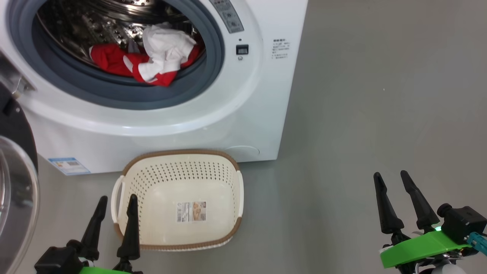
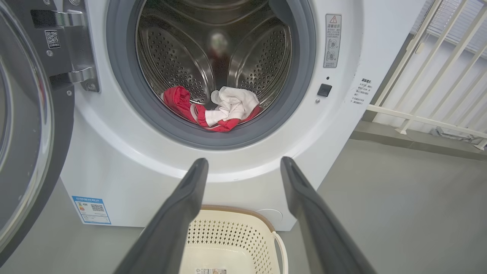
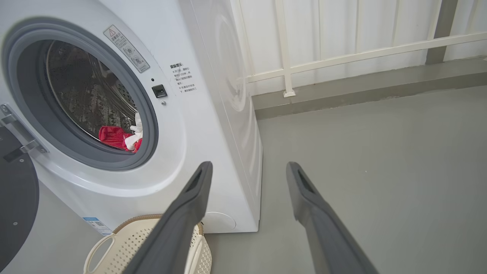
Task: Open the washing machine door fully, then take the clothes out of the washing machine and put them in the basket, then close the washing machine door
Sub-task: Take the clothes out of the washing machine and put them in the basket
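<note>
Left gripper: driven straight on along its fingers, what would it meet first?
Likely the washing machine, on its white front just under the grey ring, above the basket and below the clothes, though depth is unclear.

The left pincer (image 1: 117, 198) sits low at the lower left of the head view and the right pincer (image 1: 390, 175) at the lower right, well apart, each empty, its two long dark fingers (image 1: 385, 205) spread wide and pointing up that view.
</note>
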`<state>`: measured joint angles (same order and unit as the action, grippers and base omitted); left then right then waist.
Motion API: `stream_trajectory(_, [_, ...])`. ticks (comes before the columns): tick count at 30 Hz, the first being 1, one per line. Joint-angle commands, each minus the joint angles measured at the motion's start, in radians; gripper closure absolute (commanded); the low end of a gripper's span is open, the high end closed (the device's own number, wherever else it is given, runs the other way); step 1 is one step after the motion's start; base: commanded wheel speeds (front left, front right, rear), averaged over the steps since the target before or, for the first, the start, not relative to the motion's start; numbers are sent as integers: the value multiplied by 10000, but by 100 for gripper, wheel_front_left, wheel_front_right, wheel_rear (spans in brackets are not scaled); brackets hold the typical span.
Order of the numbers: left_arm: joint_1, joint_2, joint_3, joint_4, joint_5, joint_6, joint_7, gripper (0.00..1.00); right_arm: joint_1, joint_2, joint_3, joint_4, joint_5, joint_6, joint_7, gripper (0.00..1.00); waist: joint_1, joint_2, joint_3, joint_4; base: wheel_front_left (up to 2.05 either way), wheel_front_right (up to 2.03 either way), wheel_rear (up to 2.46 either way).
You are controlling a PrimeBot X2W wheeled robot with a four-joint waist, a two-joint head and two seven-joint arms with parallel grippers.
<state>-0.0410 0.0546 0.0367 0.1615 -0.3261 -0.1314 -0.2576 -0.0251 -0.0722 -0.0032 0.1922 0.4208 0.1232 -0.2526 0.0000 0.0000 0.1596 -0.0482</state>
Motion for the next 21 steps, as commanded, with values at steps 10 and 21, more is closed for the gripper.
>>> stream_trajectory(10, [-310,210,237,-321,104,8,-42,0,-332,-64,195,-270,-42,75,-92,0,0,0,30,33,121,-130,8])
stream_trajectory(21, [-264,206,168,-232,61,8,-42,0,-293,-85,244,-259,-52,75,-92,0,0,0,5,87,16,-16,0])
